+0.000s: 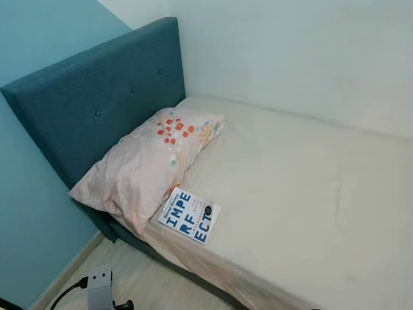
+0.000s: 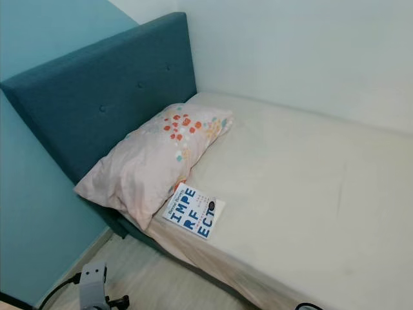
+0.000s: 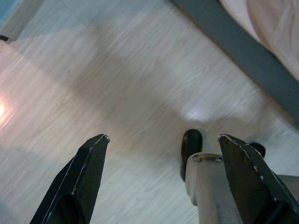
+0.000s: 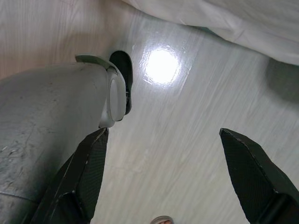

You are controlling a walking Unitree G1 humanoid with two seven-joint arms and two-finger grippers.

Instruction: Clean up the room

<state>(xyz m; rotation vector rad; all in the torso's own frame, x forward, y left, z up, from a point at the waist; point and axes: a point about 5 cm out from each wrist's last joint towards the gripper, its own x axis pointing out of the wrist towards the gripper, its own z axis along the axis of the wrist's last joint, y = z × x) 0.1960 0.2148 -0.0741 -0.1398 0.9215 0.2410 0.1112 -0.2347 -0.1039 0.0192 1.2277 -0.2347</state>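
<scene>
A white book (image 1: 191, 216) with blue letters lies flat on the cream bed sheet (image 1: 303, 187), near the bed's front edge and just beside a pink pillow (image 1: 150, 161) with orange dots. The pillow leans against the teal headboard (image 1: 97, 97). My left gripper (image 3: 163, 140) hangs open over the pale wood floor, nothing between its fingers. My right gripper (image 4: 163, 133) is also open above the floor, beside my grey leg (image 4: 51, 121).
The bed fills the corner between a teal wall (image 1: 32, 39) and a white wall (image 1: 310, 51). A strip of light wood floor (image 1: 142, 278) runs along the bed's side. My left arm's wrist (image 1: 98, 287) shows low at the bottom edge.
</scene>
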